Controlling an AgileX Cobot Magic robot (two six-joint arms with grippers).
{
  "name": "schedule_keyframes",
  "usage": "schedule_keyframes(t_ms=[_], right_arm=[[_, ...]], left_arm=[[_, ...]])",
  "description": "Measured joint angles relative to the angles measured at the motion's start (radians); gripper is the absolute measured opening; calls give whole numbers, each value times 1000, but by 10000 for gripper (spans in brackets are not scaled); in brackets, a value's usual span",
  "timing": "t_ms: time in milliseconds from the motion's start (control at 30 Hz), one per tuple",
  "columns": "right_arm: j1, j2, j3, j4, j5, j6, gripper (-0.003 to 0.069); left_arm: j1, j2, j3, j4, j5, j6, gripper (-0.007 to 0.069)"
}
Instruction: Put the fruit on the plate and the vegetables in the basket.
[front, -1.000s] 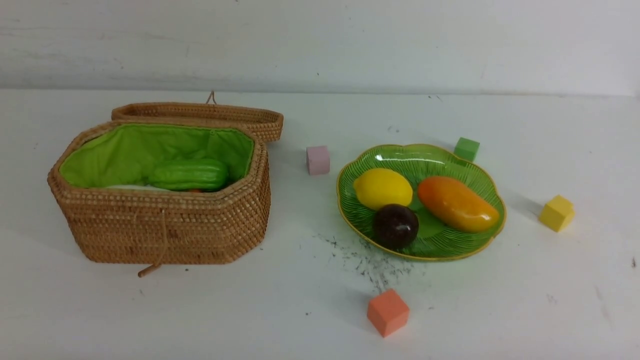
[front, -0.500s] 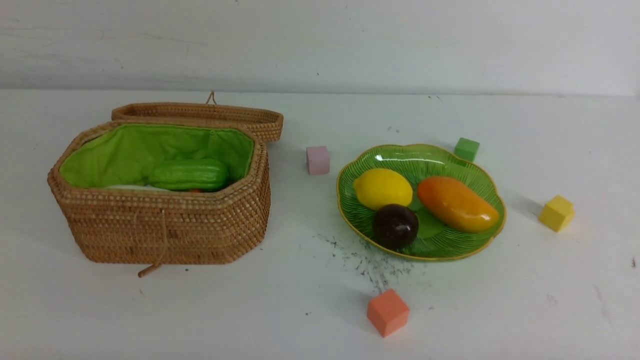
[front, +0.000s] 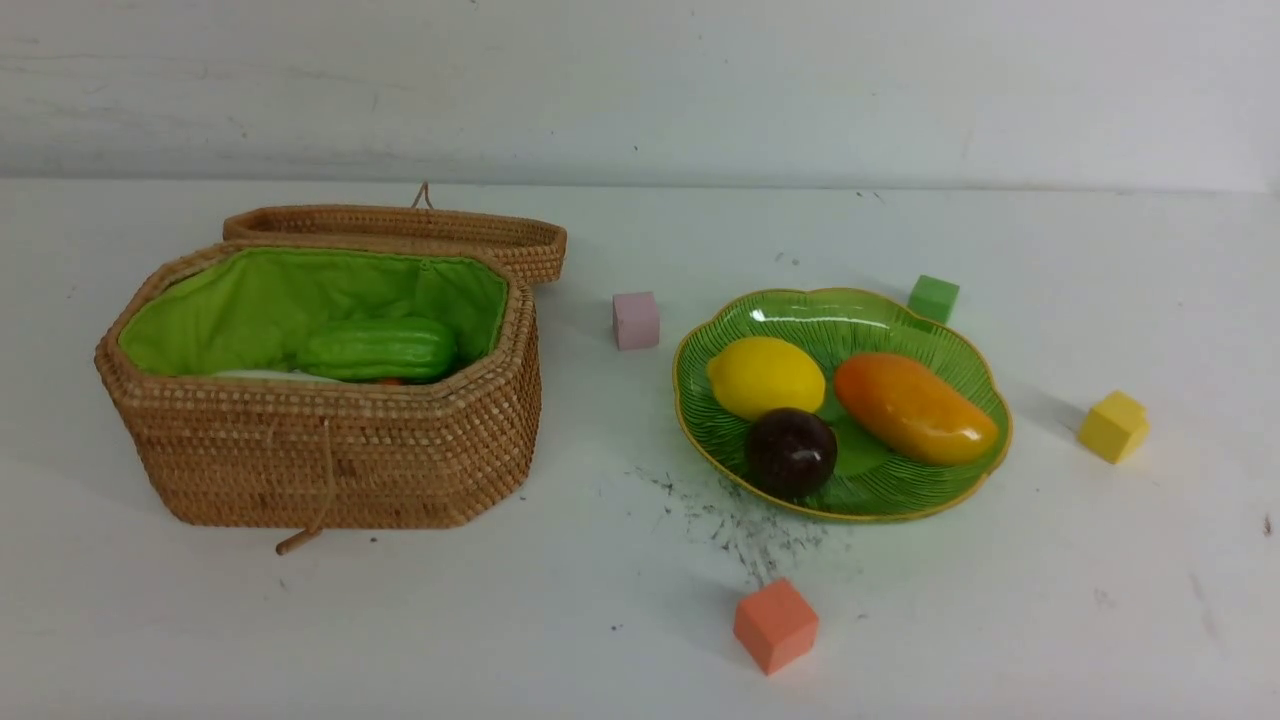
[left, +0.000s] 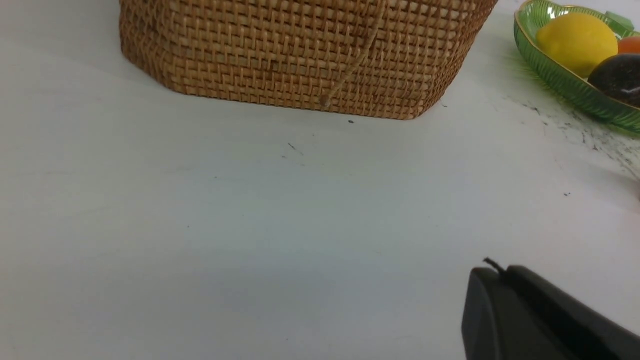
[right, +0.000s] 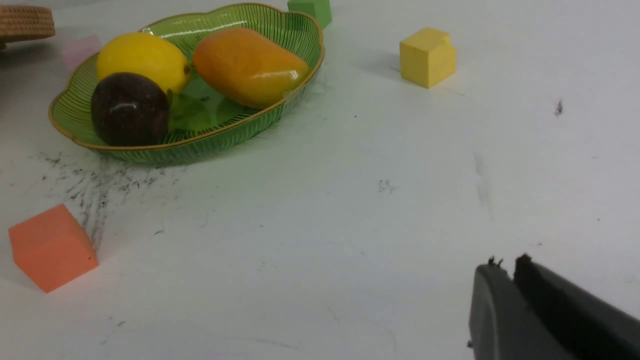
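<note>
- Nothing has shifted between the earlier front pictures and this one; neither arm shows there.
- Front view: the lemon (front: 765, 376), mangosteen (front: 790, 452) and mango (front: 915, 407) all lie on the green plate (front: 950, 340). The cucumber (front: 378, 349) rests inside the open basket (front: 330, 450), with slivers of white and orange beneath it, probably the radish and carrot, though mostly hidden. The sorting looks done.
- Pink (front: 636, 320), green (front: 933, 298), yellow (front: 1112, 426) and orange (front: 776, 625) foam cubes sit loose on the surface (front: 1100, 600), none blocking anything.
- Left wrist view: the left pincer (left: 492, 272) hangs low over bare surface before the basket wall, jaws pressed together, holding nothing.
- Right wrist view: the right pincer (right: 505, 265) sits well clear of the plate, jaws nearly together with a thin slit, empty.
</note>
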Motion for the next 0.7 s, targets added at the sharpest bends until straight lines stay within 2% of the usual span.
schedule_keyframes(t_ms=[700], right_arm=[[0,0,0,0,0,0,85]], left_arm=[[0,0,0,0,0,0,-10]])
